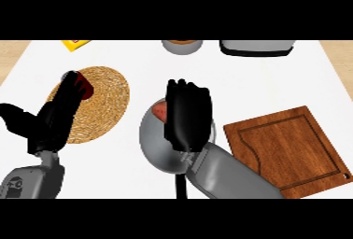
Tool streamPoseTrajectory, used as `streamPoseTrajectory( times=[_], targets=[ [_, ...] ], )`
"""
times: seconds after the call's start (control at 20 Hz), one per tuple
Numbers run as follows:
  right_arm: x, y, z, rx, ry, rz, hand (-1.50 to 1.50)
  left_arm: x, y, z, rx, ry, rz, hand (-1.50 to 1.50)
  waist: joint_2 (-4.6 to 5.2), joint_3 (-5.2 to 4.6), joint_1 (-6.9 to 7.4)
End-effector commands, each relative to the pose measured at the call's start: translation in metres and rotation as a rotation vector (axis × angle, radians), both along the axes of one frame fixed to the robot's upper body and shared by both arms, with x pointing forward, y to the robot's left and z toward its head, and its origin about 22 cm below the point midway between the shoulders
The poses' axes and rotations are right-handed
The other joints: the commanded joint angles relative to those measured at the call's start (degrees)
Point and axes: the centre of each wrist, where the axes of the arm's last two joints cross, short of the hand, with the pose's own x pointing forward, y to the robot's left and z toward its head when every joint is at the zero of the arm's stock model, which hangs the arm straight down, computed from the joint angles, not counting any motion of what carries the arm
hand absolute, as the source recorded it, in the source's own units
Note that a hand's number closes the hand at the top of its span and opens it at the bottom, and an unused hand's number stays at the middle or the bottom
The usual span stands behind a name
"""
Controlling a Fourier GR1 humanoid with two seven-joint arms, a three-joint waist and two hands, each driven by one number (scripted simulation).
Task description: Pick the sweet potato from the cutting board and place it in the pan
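Grey pan (153, 140) at centre of the white counter (276, 79), with the sweet potato (160, 112) inside near its far rim, mostly hidden under the right hand (187, 116). Right hand over the pan, fingers stretched out straight; whether touching the sweet potato, impossible to tell. Wooden cutting board (289, 149) bare, just right of the pan. Left hand (59, 116) open over a woven round mat (103, 105), covering a red object (84, 87). Yellow item (76, 44), a cup (182, 46) and a grey appliance (257, 47) cut off at the far edge.
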Motion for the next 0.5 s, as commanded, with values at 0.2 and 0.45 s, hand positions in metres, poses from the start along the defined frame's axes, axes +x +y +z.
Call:
streamPoseTrajectory(
  times=[0.2, 0.45],
  targets=[
    [0.046, -0.011, -0.045, 0.079, 0.055, -0.042, 1.50, -0.003, 0.017, 0.013, 0.007, -0.005, -0.005, 0.00, 0.04, 0.01, 0.16],
    [0.043, -0.043, -0.097, 0.208, 0.213, -0.240, -1.50, -0.010, -0.011, -0.007, 0.009, -0.010, 0.002, 0.00, 0.11, 0.05, -0.36]
  ],
)
